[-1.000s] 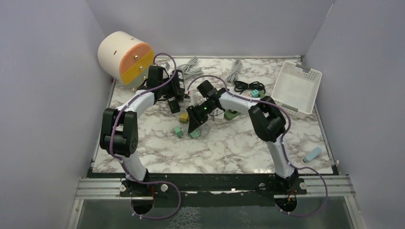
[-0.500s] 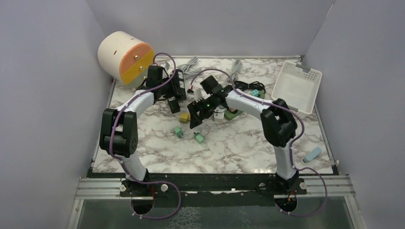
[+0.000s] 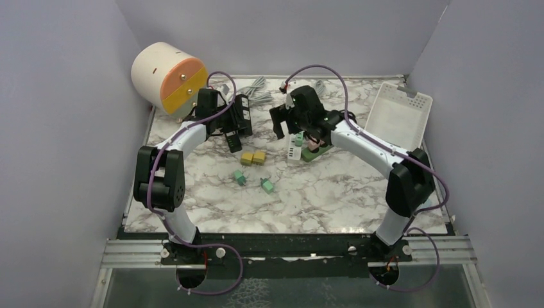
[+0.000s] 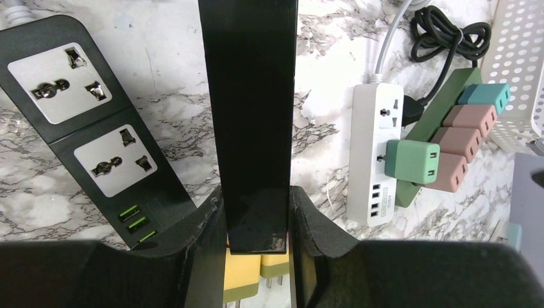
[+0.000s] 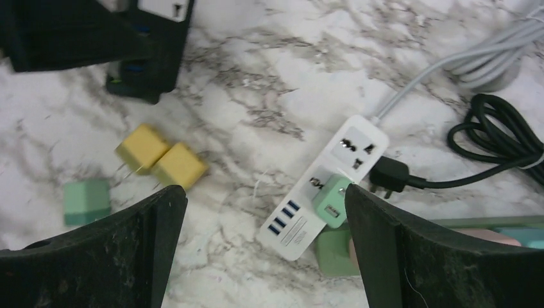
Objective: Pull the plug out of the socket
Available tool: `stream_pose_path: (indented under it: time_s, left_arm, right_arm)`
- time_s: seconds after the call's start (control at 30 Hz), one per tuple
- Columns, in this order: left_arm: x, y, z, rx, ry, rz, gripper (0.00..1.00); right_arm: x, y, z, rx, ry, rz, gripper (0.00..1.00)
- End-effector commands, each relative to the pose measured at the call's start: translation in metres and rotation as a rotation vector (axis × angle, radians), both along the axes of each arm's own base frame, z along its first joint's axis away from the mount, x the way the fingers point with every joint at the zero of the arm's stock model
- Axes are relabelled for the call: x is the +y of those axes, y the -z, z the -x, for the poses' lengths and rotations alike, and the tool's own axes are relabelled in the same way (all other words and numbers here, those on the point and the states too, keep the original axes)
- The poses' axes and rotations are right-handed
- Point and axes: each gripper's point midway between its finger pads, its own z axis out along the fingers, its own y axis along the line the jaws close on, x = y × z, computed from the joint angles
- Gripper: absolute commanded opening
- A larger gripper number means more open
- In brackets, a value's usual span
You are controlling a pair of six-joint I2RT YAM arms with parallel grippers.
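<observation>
Now right jaws spread wide, risen off the green plug [image 3: 267,186] — left jaws pinch a black bar [image 4: 247,96].

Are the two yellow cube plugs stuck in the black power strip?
No, the yellow cube plugs lie loose on the marble tabletop.

Marble table [image 3: 321,199] bears a black strip [image 4: 96,128], a white strip [image 4: 374,160], loose plugs [image 3: 253,158] (yellow, green).

Mint-green cube plug [image 5: 332,199] in white power strip [image 5: 292,226], beside USB ports
</observation>
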Motion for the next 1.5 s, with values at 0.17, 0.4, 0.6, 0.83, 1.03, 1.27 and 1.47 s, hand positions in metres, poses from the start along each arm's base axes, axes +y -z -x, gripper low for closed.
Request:
stream_pose_path:
  time_s: [0.17,0.4,0.6,0.83,1.03,1.27,1.47]
  left_arm:
    - [-0.012,-0.020,-0.011,-0.059,0.074,0.048,0.00]
    - [-0.021,-0.011,-0.017,-0.028,0.107,0.042,0.11]
    - [-0.023,-0.006,-0.026,-0.015,0.095,0.025,0.37]
    - [-0.018,-0.016,-0.035,-0.037,0.072,-0.010,0.64]
    - [-0.013,-0.027,-0.030,-0.069,0.065,-0.027,0.67]
    - [-0.044,-0.044,-0.001,-0.153,0.218,-0.040,0.97]
    - [-0.082,-0.030,0.023,-0.133,0.334,-0.008,0.99]
  right_arm:
    - [-0.050,0.068,-0.039,0.170,0.336,0.182,0.87]
    - [-0.057,0.095,-0.040,0.257,0.366,0.225,0.80]
    - [-0.054,0.117,-0.037,0.305,0.341,0.240,0.67]
    - [-0.047,0.123,-0.034,0.334,0.305,0.234,0.50]
    - [-0.041,0.123,-0.036,0.338,0.282,0.220,0.01]
    - [-0.022,0.079,-0.054,0.236,0.264,0.092,0.01]
    - [-0.013,0.038,-0.073,0.155,0.274,0.025,0.01]
